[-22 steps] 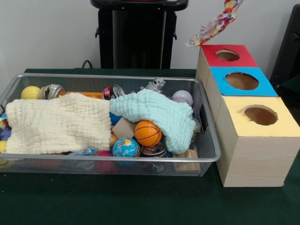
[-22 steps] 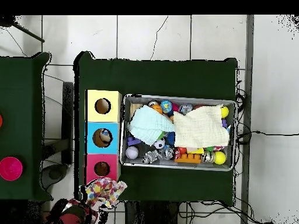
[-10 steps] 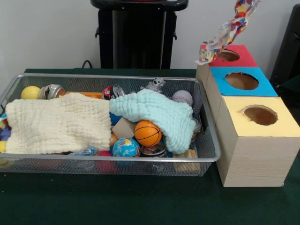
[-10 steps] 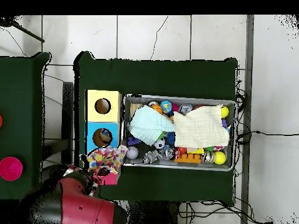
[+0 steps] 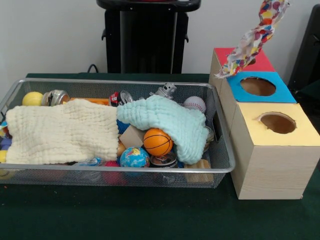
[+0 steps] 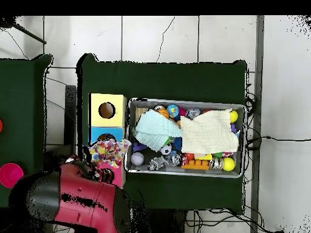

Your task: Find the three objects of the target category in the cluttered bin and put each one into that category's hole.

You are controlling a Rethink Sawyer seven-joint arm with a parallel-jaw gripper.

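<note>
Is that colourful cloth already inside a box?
No. The colourful cloth hangs above the red and blue holes, wholly outside the box.

1. The patterned cloth (image 5: 256,36) runs off the front view's top edge, so whatever holds it is out of sight.
2. It covers the red box's hole (image 5: 248,61).
3. Overhead, the red arm (image 6: 82,203) hides part of the red box, and the cloth masks the blue hole.
4. The two bin cloths, cream (image 5: 60,131) and mint (image 5: 167,122), bury much of the clutter.
</note>
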